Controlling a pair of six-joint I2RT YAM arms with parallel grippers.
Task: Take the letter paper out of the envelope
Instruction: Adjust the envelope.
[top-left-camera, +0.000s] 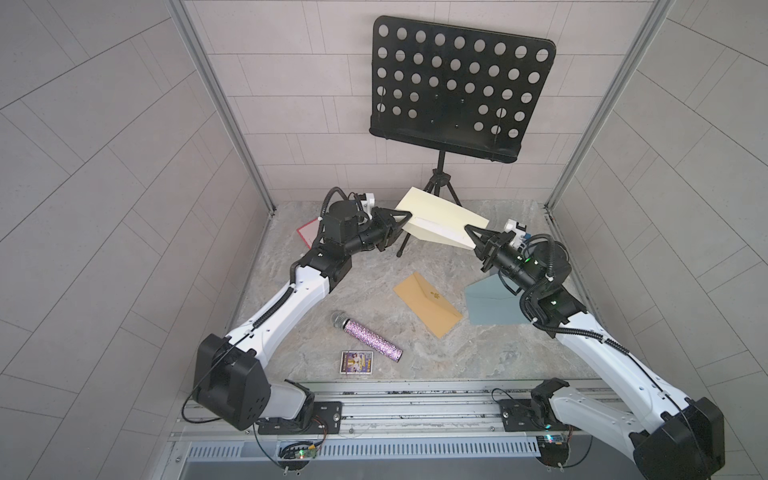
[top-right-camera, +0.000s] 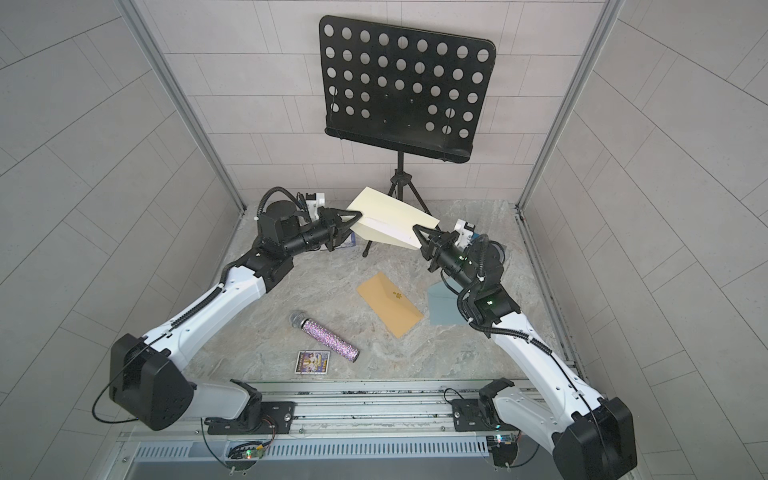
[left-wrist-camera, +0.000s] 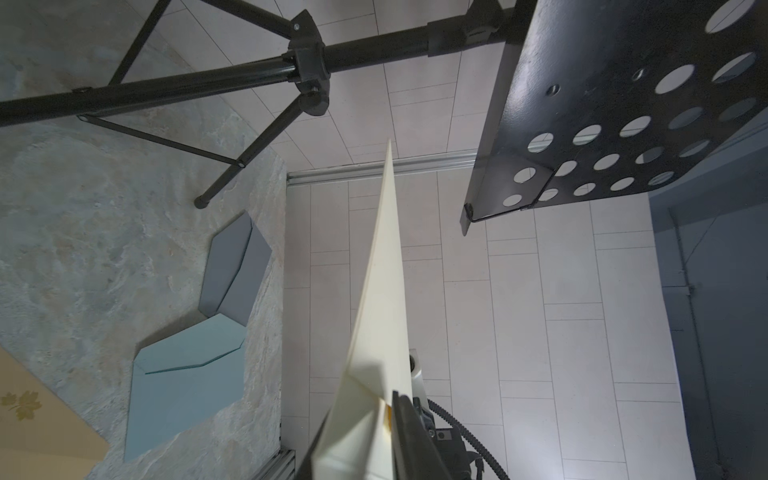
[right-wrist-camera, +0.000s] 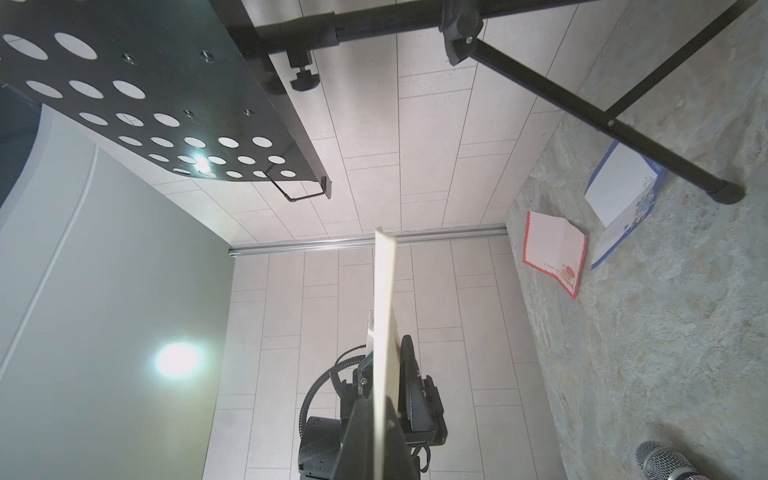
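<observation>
**Desk:** What leads the frame?

**Photographer:** A cream envelope (top-left-camera: 436, 212) held aloft above the far part of the stone-patterned table (top-left-camera: 374, 282), in front of the black music stand (top-left-camera: 457, 83). The left gripper (top-left-camera: 409, 215) pinches one end and the right gripper (top-left-camera: 468, 228) is clamped tight on the other. A whiter strip runs along its near face. Whether that is the letter paper, I cannot tell.

**Desk:** What do the wrist cameras add?

**Photographer:** The right wrist view shows a red-bordered sheet (right-wrist-camera: 555, 257) and a blue-bordered sheet (right-wrist-camera: 623, 195) lying by a stand foot. In a top view only a red corner (top-left-camera: 307, 235) clears the left arm (top-left-camera: 291, 299); in a top view only a blue sliver (top-right-camera: 351, 241) does. The left wrist view shows the blue-grey envelope (left-wrist-camera: 187, 382) lying flap open, and the cream one edge-on between dark fingers (left-wrist-camera: 405, 432).

**Desk:** The count?

**Photographer:** Four envelopes: the cream one in the air, the tan envelope (top-left-camera: 428, 303), the blue-grey one and a dark grey one flat on the table. Two loose sheets, one glittery microphone (top-left-camera: 368, 336), one picture card (top-left-camera: 357, 362), one stand and two arms
</observation>
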